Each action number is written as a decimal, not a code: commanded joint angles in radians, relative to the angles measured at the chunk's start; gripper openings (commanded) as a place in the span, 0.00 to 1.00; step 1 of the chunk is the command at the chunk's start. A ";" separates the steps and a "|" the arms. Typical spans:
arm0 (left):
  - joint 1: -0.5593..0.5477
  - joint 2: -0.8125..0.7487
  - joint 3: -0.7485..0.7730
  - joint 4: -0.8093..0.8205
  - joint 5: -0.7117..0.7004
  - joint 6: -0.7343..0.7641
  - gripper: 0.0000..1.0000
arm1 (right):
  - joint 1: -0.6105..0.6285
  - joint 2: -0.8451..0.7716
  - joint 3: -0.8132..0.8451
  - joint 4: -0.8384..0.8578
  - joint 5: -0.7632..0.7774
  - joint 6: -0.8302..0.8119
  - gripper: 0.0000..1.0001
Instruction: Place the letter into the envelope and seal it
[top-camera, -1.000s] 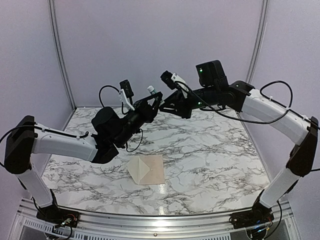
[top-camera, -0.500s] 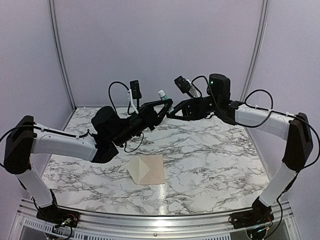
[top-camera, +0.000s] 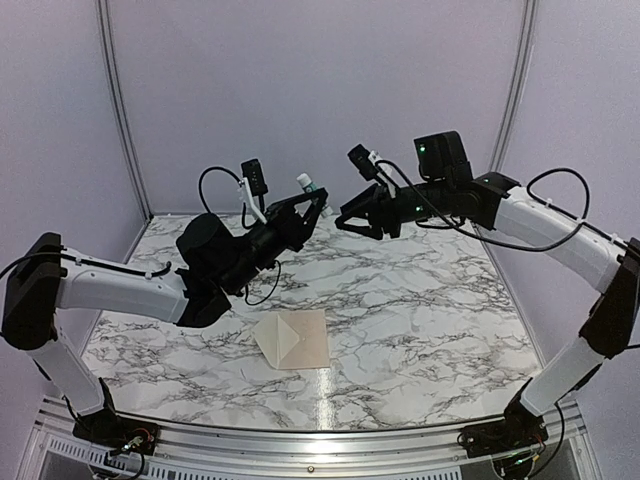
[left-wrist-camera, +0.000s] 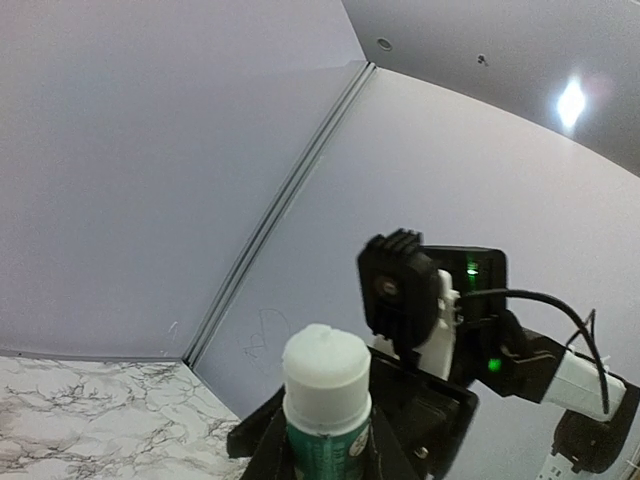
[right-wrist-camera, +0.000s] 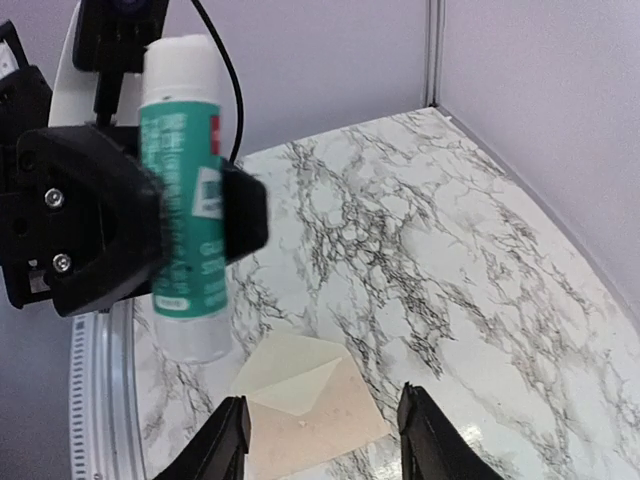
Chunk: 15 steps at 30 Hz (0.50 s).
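The envelope lies flat on the marble table, cream with a triangular flap. The pinkish-tan letter lies against its right side. The right wrist view shows the envelope and the letter far below. My left gripper is raised high at the back, shut on a green glue stick with a white top. In the left wrist view the glue stick stands upright in the gripper. My right gripper hangs just right of it, open and holding nothing, with its fingers wide apart.
Grey booth walls close the table in at the back and on both sides. The marble tabletop stretches around the paper. A metal rail runs along the near edge, by the arm bases.
My right gripper was shut at the glue stick's lower end; it has opened and drawn back to the right. The left gripper has shifted slightly left with the stick. The papers have not moved.
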 joint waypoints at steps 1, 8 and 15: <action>0.001 -0.029 -0.020 0.017 -0.100 -0.005 0.00 | 0.071 -0.041 0.025 -0.058 0.352 -0.161 0.47; -0.003 -0.009 -0.015 0.024 -0.120 -0.027 0.00 | 0.171 0.001 0.111 -0.066 0.413 -0.213 0.48; -0.003 0.002 -0.011 0.030 -0.119 -0.025 0.00 | 0.200 0.043 0.156 -0.066 0.380 -0.202 0.49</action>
